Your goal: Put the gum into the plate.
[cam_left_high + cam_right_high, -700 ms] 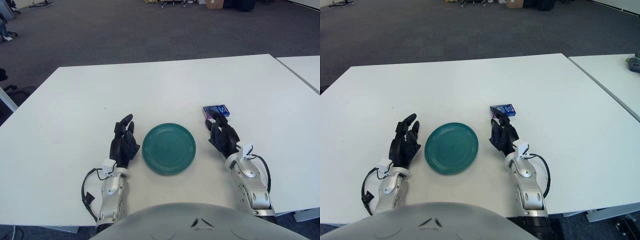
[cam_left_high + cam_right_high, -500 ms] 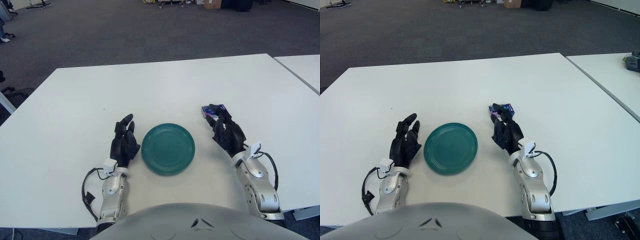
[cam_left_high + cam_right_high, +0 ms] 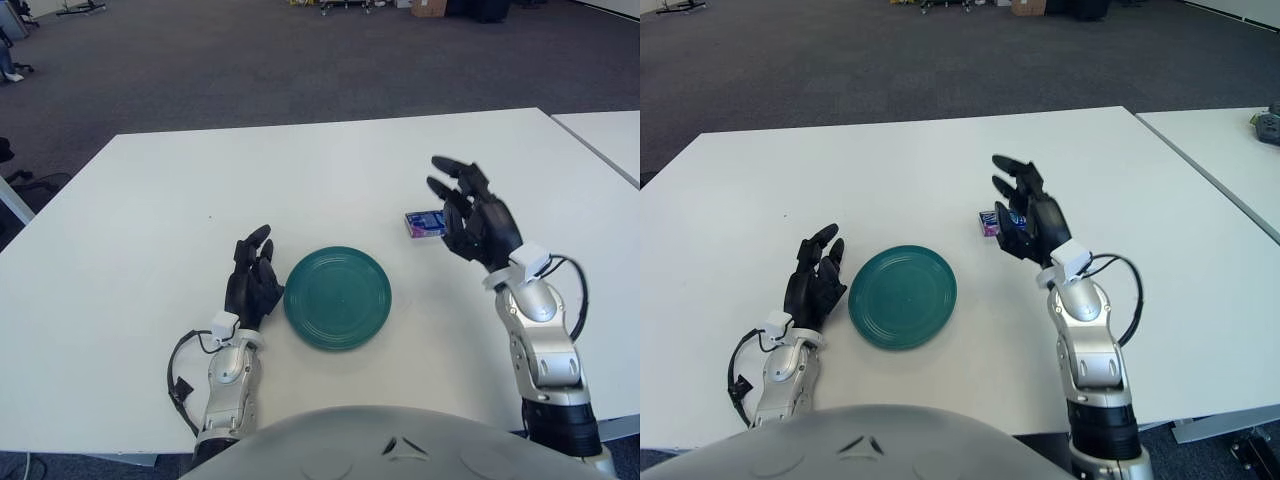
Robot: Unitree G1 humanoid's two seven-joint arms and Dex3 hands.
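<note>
A small blue and purple gum pack (image 3: 424,223) lies flat on the white table (image 3: 330,170), right of a round teal plate (image 3: 338,297). My right hand (image 3: 470,212) is raised above the table, just right of and over the pack, its fingers spread and holding nothing. In the right eye view the hand (image 3: 1025,212) hides most of the pack (image 3: 989,222). My left hand (image 3: 253,281) rests on the table just left of the plate, fingers relaxed and empty.
A second white table (image 3: 608,135) stands at the right, with a narrow gap between the two. A dark object (image 3: 1266,124) sits on it at the far right. Grey carpet lies beyond the table's far edge.
My right hand has lifted off the table and moved forward and up, from the near side of the gum pack to above it, with its fingers spreading. The left hand, plate and pack have stayed put.
</note>
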